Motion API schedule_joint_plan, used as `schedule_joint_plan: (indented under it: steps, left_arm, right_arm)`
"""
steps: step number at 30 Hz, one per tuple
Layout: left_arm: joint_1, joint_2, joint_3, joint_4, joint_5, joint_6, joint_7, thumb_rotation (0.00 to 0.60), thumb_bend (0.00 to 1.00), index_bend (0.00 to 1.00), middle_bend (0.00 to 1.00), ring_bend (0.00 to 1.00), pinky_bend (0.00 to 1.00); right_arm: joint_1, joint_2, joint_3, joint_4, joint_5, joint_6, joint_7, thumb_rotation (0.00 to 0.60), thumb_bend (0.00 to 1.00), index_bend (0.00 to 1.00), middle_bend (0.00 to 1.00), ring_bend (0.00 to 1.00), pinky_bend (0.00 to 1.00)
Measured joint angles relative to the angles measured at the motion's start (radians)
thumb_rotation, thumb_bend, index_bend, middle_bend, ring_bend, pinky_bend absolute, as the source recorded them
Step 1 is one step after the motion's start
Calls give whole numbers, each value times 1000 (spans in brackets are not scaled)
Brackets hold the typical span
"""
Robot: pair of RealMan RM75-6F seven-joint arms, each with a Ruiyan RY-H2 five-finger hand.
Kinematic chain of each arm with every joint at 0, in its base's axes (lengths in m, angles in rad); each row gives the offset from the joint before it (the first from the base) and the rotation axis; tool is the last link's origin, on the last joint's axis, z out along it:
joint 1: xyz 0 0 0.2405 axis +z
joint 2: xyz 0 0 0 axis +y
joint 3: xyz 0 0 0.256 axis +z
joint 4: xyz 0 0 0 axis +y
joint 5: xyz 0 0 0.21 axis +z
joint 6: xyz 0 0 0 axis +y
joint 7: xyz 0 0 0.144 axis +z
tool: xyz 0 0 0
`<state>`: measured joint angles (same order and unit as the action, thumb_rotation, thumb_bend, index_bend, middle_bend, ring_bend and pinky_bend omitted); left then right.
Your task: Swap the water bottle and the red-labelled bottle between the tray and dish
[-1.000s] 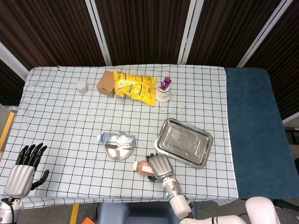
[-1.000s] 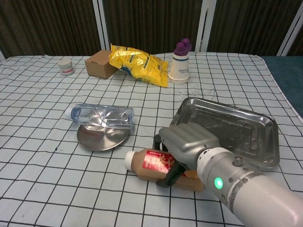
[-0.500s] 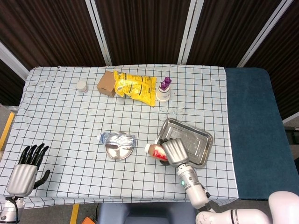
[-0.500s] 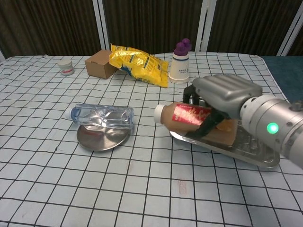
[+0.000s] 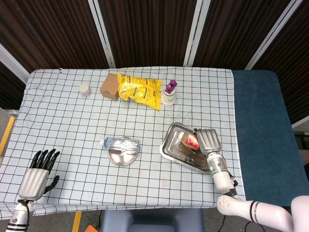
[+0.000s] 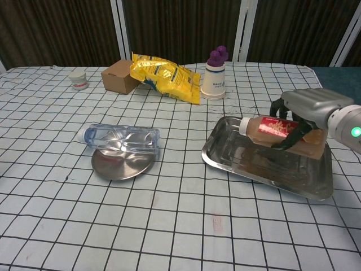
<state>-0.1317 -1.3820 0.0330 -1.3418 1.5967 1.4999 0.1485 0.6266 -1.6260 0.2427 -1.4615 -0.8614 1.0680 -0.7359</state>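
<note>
Carried from the near cloth a second ago, the red-labelled bottle (image 6: 279,129) is now held lying over the tray (image 6: 248,164) by the right hand (image 6: 304,116), whose fingers are wrapped around its body. It is judged rigid, smooth and fairly weighty with brown liquid; the labelled middle offers the surest hold. Whether it touches the tray floor cannot be told. The water bottle (image 6: 121,138), thin and likely crushable, lies across the dish (image 6: 115,165). The left hand (image 5: 38,175) hangs empty with fingers spread.
</note>
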Motion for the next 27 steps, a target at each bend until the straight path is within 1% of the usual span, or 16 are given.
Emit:
schedule_joint_plan:
  steps: [1, 2, 3, 4, 6, 7, 10, 12, 15, 16, 18, 21, 22, 24, 25, 27]
  left_arm:
    - [-1, 0, 0, 2, 2, -1, -4, 600, 386, 0, 23, 0, 58]
    - [-2, 1, 0, 3, 4, -1, -9, 600, 386, 0, 20, 0, 57]
    - [-2, 2, -1, 5, 5, 1, -15, 600, 386, 0, 15, 0, 58]
    - [-2, 4, -3, 7, 6, 6, -22, 600, 386, 0, 14, 0, 57]
    - [1, 7, -7, 9, 7, 16, -32, 600, 386, 0, 13, 0, 57]
    - [4, 10, -9, 9, 6, 23, -37, 600, 386, 0, 13, 0, 57]
    - [11, 18, -12, 5, 7, 37, -44, 600, 385, 0, 12, 0, 58]
    - [14, 22, -13, -1, 8, 41, -44, 600, 386, 0, 9, 0, 58]
    - [20, 30, -14, -13, 7, 49, -43, 600, 386, 0, 3, 0, 58]
    - [22, 35, -14, -20, 6, 53, -44, 600, 386, 0, 2, 0, 59]
    - [28, 43, -17, -33, 2, 58, -43, 600, 386, 0, 1, 0, 59]
    - [37, 53, -22, -52, -5, 73, -31, 600, 388, 0, 0, 0, 58]
    - [40, 55, -24, -57, -4, 82, -25, 600, 389, 0, 0, 0, 58]
    - [44, 57, -24, -63, 5, 95, -19, 600, 389, 0, 0, 0, 58]
    - [46, 58, -22, -65, 15, 101, -15, 600, 389, 0, 0, 0, 57]
    - [49, 59, -18, -68, 32, 111, -7, 600, 389, 0, 0, 0, 55]
  right_arm:
    - [3, -7, -5, 23, -1, -16, 26, 600, 403, 223, 383, 377, 414]
    - [5, -10, -11, 34, 0, -28, 40, 600, 397, 125, 314, 312, 343]
    - [6, -10, -15, 38, 3, -37, 45, 600, 370, 19, 201, 199, 231]
    - [8, -4, -20, 36, 12, -46, 44, 600, 333, 0, 112, 106, 151]
    - [11, 13, -26, 18, 33, -62, 37, 600, 280, 0, 29, 27, 90]
    - [11, 28, -30, -1, 43, -69, 35, 600, 254, 0, 5, 4, 72]
    - [5, 78, -40, -67, 45, -71, 41, 600, 217, 0, 0, 0, 47]
    - [-4, 117, -48, -119, 36, -64, 50, 600, 213, 0, 0, 0, 32]
    - [-36, 201, -66, -225, -14, -28, 78, 600, 212, 0, 0, 0, 3]
    - [-57, 236, -77, -267, -52, 0, 92, 600, 212, 0, 0, 0, 0]
    - [-96, 289, -100, -315, -127, 56, 115, 600, 212, 0, 0, 0, 0]
    - [-184, 374, -158, -363, -292, 182, 166, 600, 212, 0, 0, 0, 0]
    - [-228, 403, -188, -370, -366, 242, 191, 600, 212, 0, 0, 0, 0]
    - [-303, 439, -238, -363, -475, 341, 227, 600, 212, 0, 0, 0, 0]
    - [-360, 456, -271, -346, -536, 408, 253, 600, 212, 0, 0, 0, 0]
    - [-447, 470, -312, -302, -600, 502, 304, 600, 212, 0, 0, 0, 0]
